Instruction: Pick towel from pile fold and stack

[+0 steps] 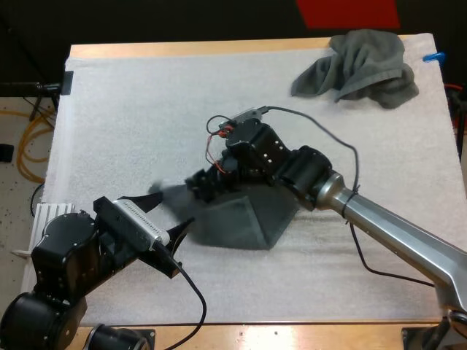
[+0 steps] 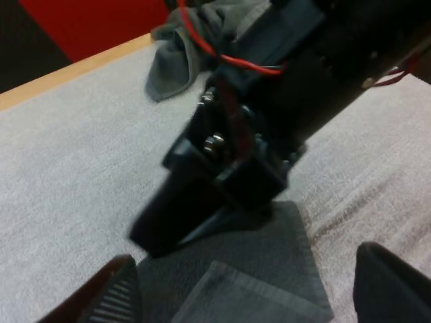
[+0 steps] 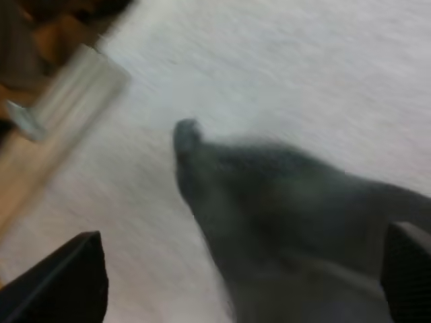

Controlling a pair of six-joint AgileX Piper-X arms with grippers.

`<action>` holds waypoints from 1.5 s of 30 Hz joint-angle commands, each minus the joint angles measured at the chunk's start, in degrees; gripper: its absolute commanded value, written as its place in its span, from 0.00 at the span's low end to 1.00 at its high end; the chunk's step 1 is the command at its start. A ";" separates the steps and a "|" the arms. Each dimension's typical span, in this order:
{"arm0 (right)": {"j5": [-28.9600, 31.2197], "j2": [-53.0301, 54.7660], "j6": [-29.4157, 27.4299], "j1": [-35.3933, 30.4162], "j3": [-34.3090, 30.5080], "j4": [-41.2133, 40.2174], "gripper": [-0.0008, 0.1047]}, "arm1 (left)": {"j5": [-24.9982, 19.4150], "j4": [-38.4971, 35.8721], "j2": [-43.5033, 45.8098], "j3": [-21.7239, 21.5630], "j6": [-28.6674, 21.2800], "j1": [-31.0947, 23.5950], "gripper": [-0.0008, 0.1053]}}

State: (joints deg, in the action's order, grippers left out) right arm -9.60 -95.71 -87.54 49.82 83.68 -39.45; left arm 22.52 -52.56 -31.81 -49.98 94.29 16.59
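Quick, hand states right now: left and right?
Left hand: open, at the folded towel's edge, holding nothing.
Right hand: open over the folded towel, holding nothing.

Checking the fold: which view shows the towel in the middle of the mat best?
High view: the towel lies nearly whole, one edge under the right gripper. Left wrist view catches a corner; right wrist view, one end.

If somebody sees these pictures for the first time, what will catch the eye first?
The right gripper draws the eye first: it hangs open over the folded towel in the middle of the white mat. The left gripper, also open, points at that towel's left edge from the mat's near left corner. A crumpled towel lies alone at the mat's far right corner.
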 commanded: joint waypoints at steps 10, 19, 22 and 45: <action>9.05 0.55 -5.51 -4.41 -1.98 -12.24 0.77 | 0.00 -1.42 0.42 -0.35 0.09 0.25 0.61; -7.12 0.55 -6.66 -10.33 -6.38 -12.02 0.77 | -10.23 -9.49 0.42 -0.35 -1.84 0.25 0.61; -10.69 0.55 -6.66 -10.12 -9.39 -10.00 0.77 | -11.32 -11.72 0.42 -0.35 -1.84 0.25 0.61; -18.94 -15.25 6.18 -10.13 -12.66 11.01 0.64 | -11.21 -15.33 0.42 -0.35 -1.10 0.25 0.61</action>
State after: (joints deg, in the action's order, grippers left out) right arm -28.71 -111.08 -81.46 39.68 70.77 -29.56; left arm 11.82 -67.72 -31.81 -49.98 92.77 16.59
